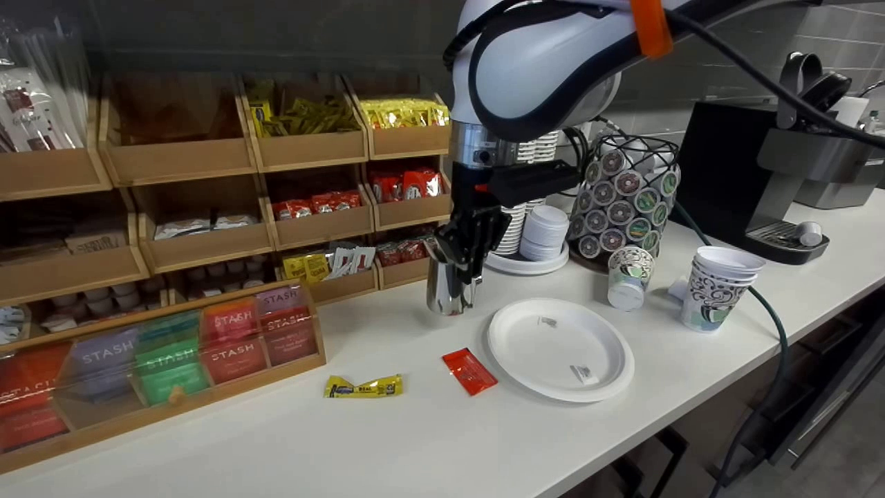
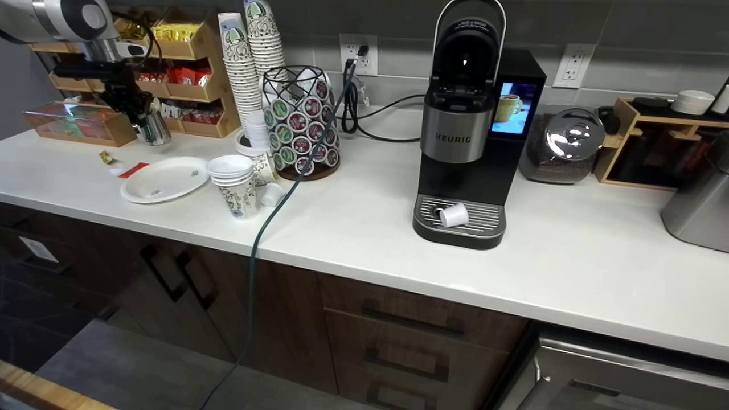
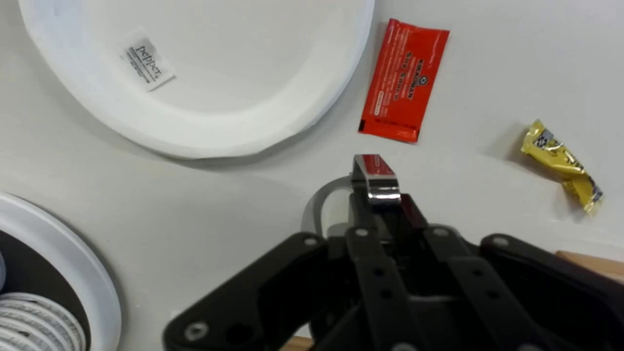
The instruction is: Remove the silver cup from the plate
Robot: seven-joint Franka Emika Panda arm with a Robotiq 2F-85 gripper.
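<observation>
The silver cup is off the plate, beside it toward the wooden shelves. It also shows in an exterior view, slightly tilted. My gripper is shut on the cup's handle. In the wrist view the shiny handle sits between the fingertips; the fingers hide most of the cup body. Whether the cup's base touches the counter is hard to tell. The round white plate lies flat on the counter with small pepper packets on it. It also shows in the wrist view.
A red soy sauce packet and a yellow packet lie near the plate. Wooden condiment shelves stand behind the cup. A pod holder, paper cups and a fallen cup stand beyond the plate.
</observation>
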